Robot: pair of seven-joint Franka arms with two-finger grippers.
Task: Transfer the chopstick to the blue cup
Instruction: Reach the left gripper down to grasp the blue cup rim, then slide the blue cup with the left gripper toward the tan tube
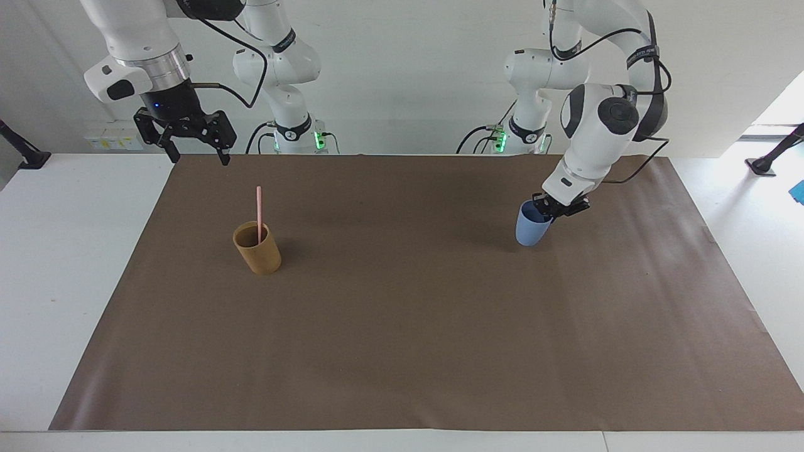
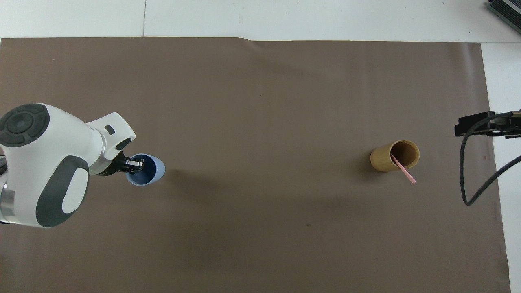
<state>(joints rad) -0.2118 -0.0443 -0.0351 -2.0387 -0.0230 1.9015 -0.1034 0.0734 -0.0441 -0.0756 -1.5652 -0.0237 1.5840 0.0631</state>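
Left gripper [image 1: 548, 209]: was clamped tight on the rim of the blue cup [image 1: 531, 229], at the side of the rim nearest the left arm's base, one finger inside the cup and one outside.
Blue cup: was held at the left arm's end of the brown paper mat [image 1: 402, 351], tilted, with its mouth leaning toward the gripper; the facing view suggested its base was just off the mat, though this could not be told for certain.
Chopstick [image 1: 258, 213]: pale pink, stood almost upright in the tan-brown cup [image 1: 257, 248], its upper half sticking out above the rim and leaning on the rim's edge.
Tan-brown cup: stood upright on the mat toward the right arm's end of the table, well apart from the blue cup.
Right gripper [image 1: 195, 152]: hung with its fingers spread wide and nothing between them, raised over the mat's edge at the right arm's end; that arm waited.
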